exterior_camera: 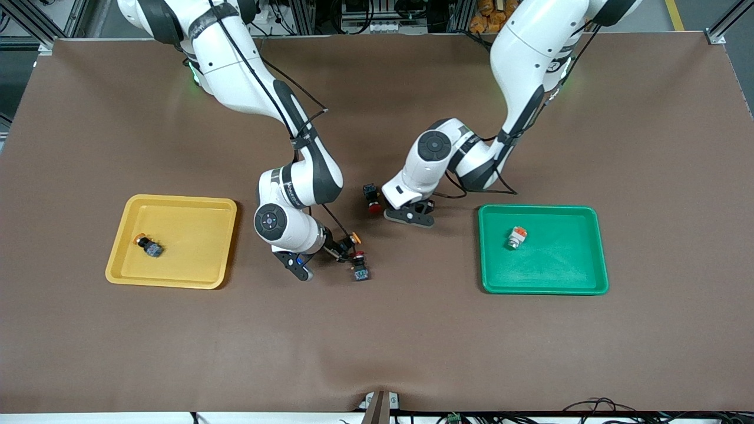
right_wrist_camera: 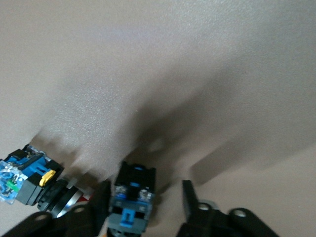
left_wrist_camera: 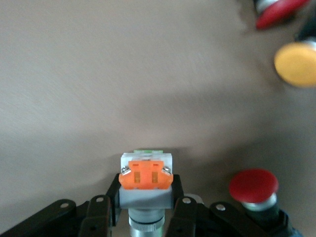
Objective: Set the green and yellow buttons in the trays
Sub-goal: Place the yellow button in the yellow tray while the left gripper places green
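Observation:
My left gripper is shut on a green button, a white-and-orange body with a silver collar; its fingers press both sides. In the front view that gripper is low over the table's middle and hides this button. My right gripper is open around a black-blue yellow-capped button: one finger touches it, the other stands apart. Its orange cap shows beside the right gripper. The yellow tray holds one yellow-capped button. The green tray holds one green button.
A red-capped black-blue switch lies just nearer the front camera than the right gripper, also the switch in the right wrist view. Another red-capped switch lies beside the left gripper, the red cap in the left wrist view.

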